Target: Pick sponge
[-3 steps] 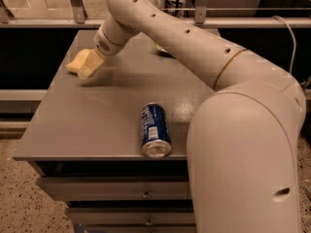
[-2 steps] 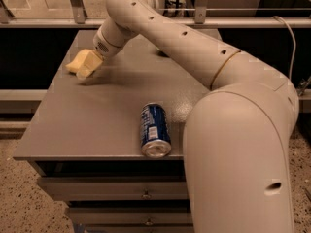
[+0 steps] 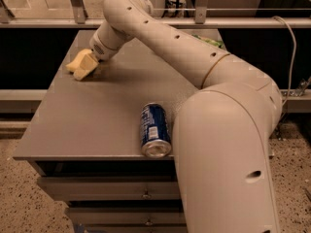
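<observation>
My gripper (image 3: 82, 65) is pale yellow and sits low over the far left part of the grey table (image 3: 97, 115), close to its left edge. The long white arm reaches to it from the right across the table. I cannot make out the sponge as a separate thing; it is hidden at the gripper or out of view. I cannot tell whether anything is held.
A blue can (image 3: 155, 130) lies on its side near the table's front edge, beside my arm's big lower segment. A green crinkly snack bag (image 3: 210, 41) peeks out behind the arm at the back right. Drawers sit under the table. A railing runs behind it.
</observation>
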### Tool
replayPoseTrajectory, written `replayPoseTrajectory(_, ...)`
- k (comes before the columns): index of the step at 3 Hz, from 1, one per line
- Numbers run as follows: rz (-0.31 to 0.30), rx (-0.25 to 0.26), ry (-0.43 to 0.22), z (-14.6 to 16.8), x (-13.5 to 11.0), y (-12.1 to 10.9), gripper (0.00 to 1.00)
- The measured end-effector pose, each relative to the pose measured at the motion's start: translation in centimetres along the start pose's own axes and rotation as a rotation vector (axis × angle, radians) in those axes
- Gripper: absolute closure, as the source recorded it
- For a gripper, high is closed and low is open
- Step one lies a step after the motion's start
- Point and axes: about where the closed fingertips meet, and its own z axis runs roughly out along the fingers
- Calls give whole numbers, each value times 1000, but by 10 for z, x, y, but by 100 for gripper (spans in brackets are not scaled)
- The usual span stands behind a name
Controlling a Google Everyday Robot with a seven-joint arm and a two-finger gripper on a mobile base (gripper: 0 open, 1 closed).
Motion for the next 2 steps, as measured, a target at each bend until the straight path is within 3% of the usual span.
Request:
replayPoseTrajectory(1, 13, -11, 0, 5, -2, 1, 39)
replayPoseTrajectory(2, 0, -2, -23, -7, -15, 2, 71)
